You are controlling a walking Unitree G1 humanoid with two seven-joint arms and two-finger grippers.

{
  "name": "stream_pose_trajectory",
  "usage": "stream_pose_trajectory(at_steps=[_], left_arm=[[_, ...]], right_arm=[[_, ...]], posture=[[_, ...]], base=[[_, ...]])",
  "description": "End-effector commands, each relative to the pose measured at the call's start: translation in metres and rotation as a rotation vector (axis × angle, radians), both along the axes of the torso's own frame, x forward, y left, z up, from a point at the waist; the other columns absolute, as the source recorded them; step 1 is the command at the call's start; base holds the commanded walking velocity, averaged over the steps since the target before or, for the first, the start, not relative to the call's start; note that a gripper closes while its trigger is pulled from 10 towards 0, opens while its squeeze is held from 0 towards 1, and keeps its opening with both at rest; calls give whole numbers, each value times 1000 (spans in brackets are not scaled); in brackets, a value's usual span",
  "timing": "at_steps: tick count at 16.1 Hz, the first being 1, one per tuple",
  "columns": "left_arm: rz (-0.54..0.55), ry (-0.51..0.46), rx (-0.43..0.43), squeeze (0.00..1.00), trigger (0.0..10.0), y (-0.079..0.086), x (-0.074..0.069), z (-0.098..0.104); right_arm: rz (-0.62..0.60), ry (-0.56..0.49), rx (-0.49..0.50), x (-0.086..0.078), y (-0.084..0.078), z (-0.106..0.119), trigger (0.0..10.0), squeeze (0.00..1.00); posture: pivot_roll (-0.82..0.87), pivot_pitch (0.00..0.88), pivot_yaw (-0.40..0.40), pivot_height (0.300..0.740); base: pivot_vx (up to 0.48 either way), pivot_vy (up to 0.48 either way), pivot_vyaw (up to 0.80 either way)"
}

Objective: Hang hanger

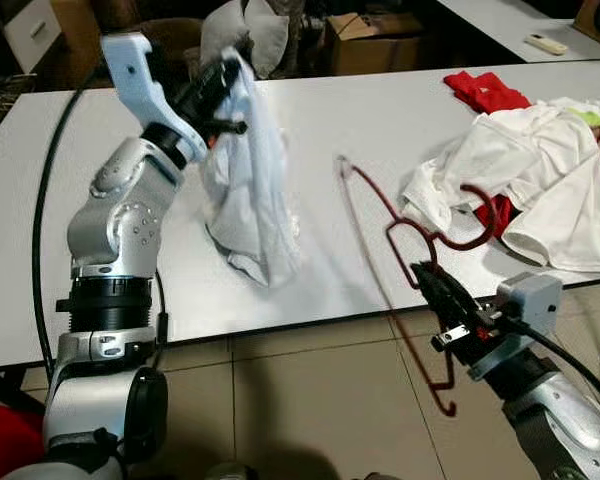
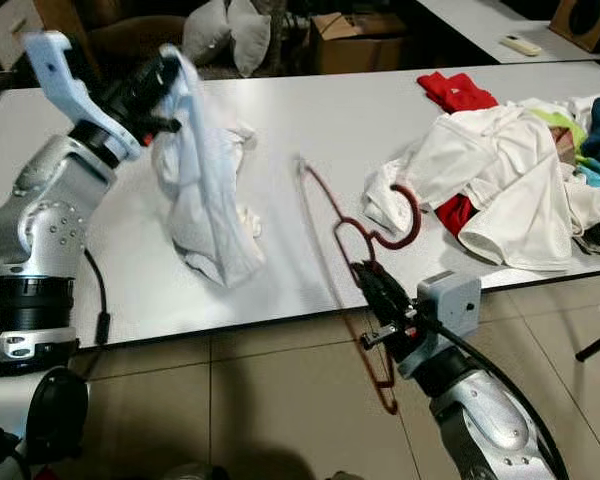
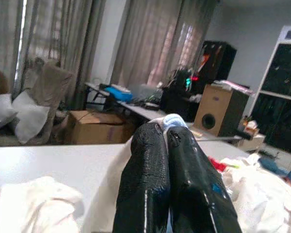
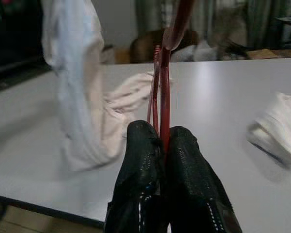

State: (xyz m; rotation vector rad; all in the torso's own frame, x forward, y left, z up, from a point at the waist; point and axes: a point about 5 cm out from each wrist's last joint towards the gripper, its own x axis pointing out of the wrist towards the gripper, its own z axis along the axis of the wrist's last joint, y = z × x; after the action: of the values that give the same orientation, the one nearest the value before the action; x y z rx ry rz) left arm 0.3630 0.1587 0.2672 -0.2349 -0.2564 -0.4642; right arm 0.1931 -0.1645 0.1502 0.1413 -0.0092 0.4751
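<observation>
1. The right gripper [image 1: 427, 277] pinches a thin red wire hanger [image 1: 380, 205], fingers tight on it, over the table's [image 1: 380, 120] near edge.
2. The left gripper [image 1: 223, 80], fingers squeezed together, holds up a soft white shirt [image 1: 255, 190].
3. Bare smooth tabletop lies between them.
4. Crumpled clothes [image 1: 540, 180] pile up at the right.

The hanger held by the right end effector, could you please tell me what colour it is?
Dark red; the hanger shows best in the left eye view.
</observation>
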Motion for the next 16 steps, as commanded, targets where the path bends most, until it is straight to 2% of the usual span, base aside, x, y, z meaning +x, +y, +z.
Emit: stream_pose_trajectory(at_steps=[1,2,3,4,5,7,8,9,11,13,14,16], left_arm=[[7,0,120,0,0,-6,2,-3],[20,-6,236,0,0,-10,3,-7],[41,-12,312,0,0,-12,4,-9],[75,-30,446,0,0,-10,7,-13],[136,0,433,0,0,0,14,-15],[123,-41,332,0,0,5,16,-2],[53,-89,174,0,0,4,11,12],[-12,-133,86,0,0,5,5,22],[-116,-203,93,0,0,14,-7,25],[-128,-224,79,0,0,26,-12,26],[-153,-242,58,0,0,30,-16,29],[-198,-262,33,0,0,32,-24,29]], right_arm=[[71,-21,33,-6,4,10,10000,0],[118,-26,52,-9,7,15,10000,0],[134,-26,53,-11,7,17,10000,0],[111,-44,25,-9,4,18,10000,0],[-7,-42,20,0,-9,16,10000,0],[-118,-23,-18,6,-23,13,10000,0],[-111,3,29,4,-25,11,10000,0],[-75,2,37,1,-24,12,10000,0],[7,36,56,-4,-18,8,10000,0],[87,46,71,-6,-9,7,10000,0],[167,66,80,-9,1,6,10000,0],[249,80,83,-11,10,4,10000,0]], posture=[[-41,15,33,740],[-41,14,32,740],[-42,13,34,740],[-46,12,35,740],[-52,8,37,740],[-55,6,39,740],[-53,3,40,740],[-49,2,39,740],[-33,3,35,740],[-26,7,33,740],[-11,16,27,740],[-7,19,24,740]], base=[[0,0,0],[0,0,0],[0,0,0],[0,0,0],[0,0,0],[0,0,0],[0,0,0],[0,0,0],[0,0,0],[0,0,0],[0,0,0],[0,0,0]])
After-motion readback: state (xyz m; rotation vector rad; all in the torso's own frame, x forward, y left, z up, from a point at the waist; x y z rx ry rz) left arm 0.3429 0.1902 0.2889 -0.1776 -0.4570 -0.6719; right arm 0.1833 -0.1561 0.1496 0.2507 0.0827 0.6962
